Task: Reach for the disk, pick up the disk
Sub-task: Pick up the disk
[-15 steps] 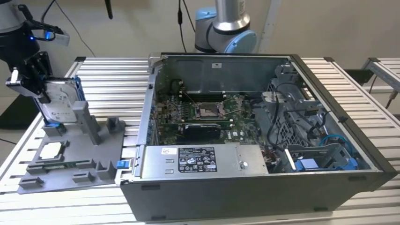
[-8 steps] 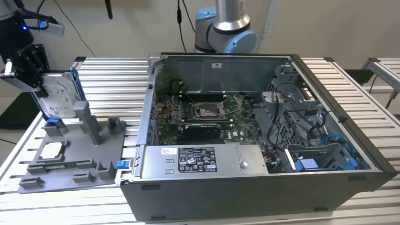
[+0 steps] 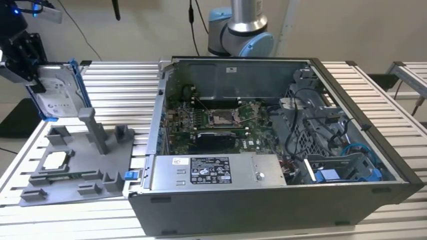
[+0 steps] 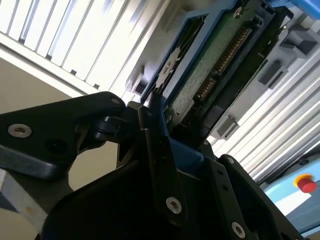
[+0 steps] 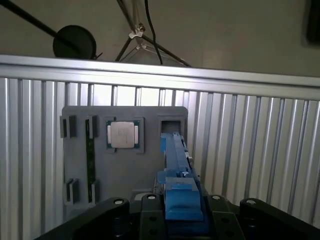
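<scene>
A: Progress on the disk (image 3: 60,95), how did it stand?

B: The reach was done. The gripper (image 3: 35,86) sat at the exterior view's left, over the far end of the grey fixture tray (image 3: 73,185), closed on the disk's blue-framed edge.

A: A firm hold?

B: It looked so. In the second wrist view the black fingers (image 4: 157,145) pressed the blue bracket from both sides, and the disk ran away from them with its green circuit board showing.

A: And was it lifted?

B: The disk stood upright on edge, label side towards the exterior camera. In the first wrist view it ran edge-on over the tray, just beside the small square chip (image 5: 122,134), with an empty square pocket at its far end. Its lower corner seemed to hang above the tray, but I could not tell for certain that it was clear of the holder.

A: So what was left?

B: At most, lifting it clear. The grasp itself was made.
</scene>
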